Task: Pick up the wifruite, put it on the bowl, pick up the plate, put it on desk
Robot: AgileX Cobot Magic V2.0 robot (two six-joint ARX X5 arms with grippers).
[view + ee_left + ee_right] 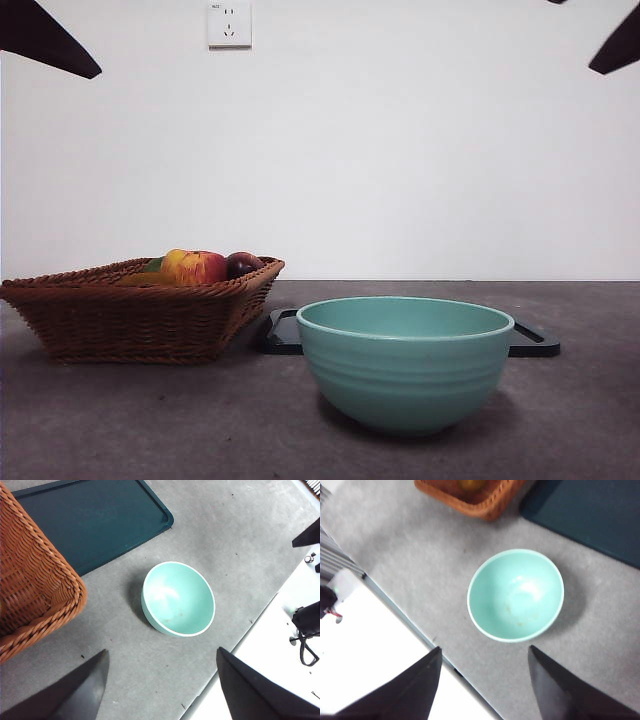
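The teal-green bowl (pixel 405 362) stands empty at the front of the desk (pixel 150 420); it also shows as bowl (pixel 178 599) and bowl (pixel 515 595). Behind it lies the plate (pixel 535 341), a flat dark tray, seen too as plate (pixel 95 520) and plate (pixel 590 515). Only a small brownish bit of the wifruite (pixel 470 484) shows inside the wicker basket. My left gripper (pixel 161 652) and my right gripper (pixel 485 649) both hang high above the bowl, open and holding nothing.
A brown wicker basket (pixel 130 320) stands at the left with a red-yellow apple (pixel 193 266) and a dark plum (pixel 243 263) in it. Two black arm tips (pixel 50 40) (pixel 615 45) show at the top corners. The table's white edge (pixel 280 645) runs near the bowl.
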